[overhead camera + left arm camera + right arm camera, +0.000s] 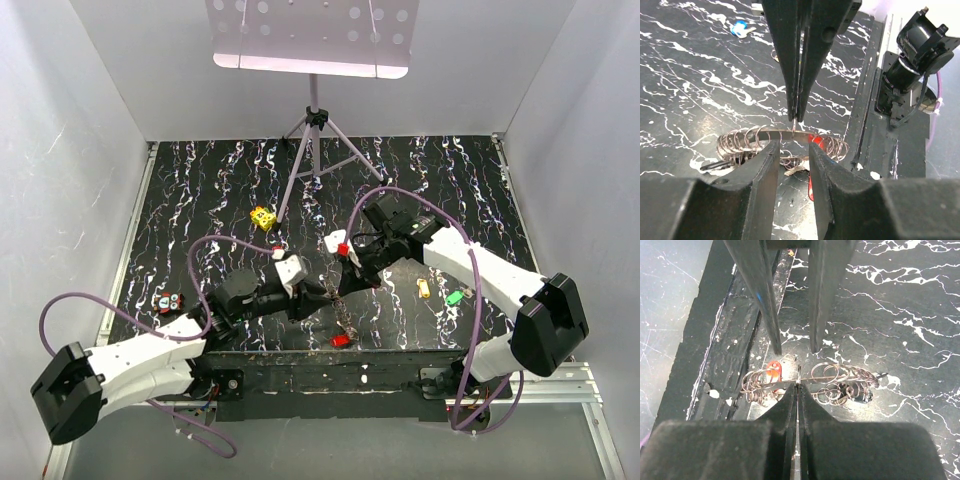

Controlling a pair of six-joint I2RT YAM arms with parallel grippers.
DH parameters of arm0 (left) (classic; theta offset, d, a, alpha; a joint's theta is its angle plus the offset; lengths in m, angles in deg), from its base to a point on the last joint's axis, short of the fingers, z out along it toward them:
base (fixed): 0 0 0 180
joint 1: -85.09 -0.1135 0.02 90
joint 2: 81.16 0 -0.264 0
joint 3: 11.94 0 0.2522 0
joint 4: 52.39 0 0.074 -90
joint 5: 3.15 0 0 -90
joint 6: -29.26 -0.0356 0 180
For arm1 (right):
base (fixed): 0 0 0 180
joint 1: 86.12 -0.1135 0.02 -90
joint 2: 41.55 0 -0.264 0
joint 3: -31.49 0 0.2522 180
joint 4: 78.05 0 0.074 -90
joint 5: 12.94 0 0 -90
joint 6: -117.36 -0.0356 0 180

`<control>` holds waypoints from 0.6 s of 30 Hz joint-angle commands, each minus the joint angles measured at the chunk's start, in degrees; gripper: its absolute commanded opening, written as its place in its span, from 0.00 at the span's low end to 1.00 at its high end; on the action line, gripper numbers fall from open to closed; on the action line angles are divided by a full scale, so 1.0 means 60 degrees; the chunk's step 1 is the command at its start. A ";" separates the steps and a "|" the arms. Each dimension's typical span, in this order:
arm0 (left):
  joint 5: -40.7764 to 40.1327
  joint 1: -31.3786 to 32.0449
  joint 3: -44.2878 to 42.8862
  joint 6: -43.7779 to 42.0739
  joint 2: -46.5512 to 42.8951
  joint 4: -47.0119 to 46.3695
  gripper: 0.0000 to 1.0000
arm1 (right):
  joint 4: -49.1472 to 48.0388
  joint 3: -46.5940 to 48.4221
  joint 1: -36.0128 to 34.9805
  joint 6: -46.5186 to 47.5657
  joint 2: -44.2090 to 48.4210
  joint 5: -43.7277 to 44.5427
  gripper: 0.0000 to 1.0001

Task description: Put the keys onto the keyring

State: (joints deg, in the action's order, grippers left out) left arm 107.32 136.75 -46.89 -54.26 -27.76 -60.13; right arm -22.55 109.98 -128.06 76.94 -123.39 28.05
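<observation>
Pinching keyring [840,376] wire in shut right gripper [798,386]; left gripper [795,350] narrowly open, empty. Could drop keyring through slip of thin pinch.

The black, white-streaked table [200,190] bears a yellow dotted cube [263,217], a stand's tripod [316,118] (at the back), and an orange key [424,288] just beside a green key [455,297] on the right.

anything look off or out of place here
Nothing spilled or broken. The keyring sits very near the front edge of the table, with the right gripper pinched shut on one loop. A yellow dotted cube lies farther back, seemingly a stray.
</observation>
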 commanded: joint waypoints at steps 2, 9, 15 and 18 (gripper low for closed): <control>-0.0804 0.0047 0.0674 0.0355 -0.1472 -0.0051 0.31 | -0.0452 -0.0036 0.0206 -0.0485 0.0032 -0.0898 0.01; -0.0921 0.0047 0.1202 0.0663 -0.1812 -0.0547 0.31 | -0.0891 -0.0168 0.0221 -0.0983 -0.0056 -0.1293 0.01; -0.0585 0.0062 0.1173 0.0751 -0.1037 -0.1280 0.29 | -0.1272 -0.0329 0.0411 -0.1364 0.0003 -0.1455 0.01; -0.0409 0.0047 0.1246 0.0707 -0.0612 -0.1485 0.17 | -0.1345 -0.0358 0.0485 -0.1393 0.0018 -0.1484 0.01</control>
State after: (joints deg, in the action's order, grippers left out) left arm 103.32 136.77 -40.05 -49.89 -33.70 -65.33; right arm -27.60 108.03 -125.85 70.17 -123.70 22.56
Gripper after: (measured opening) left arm 0.234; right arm 0.023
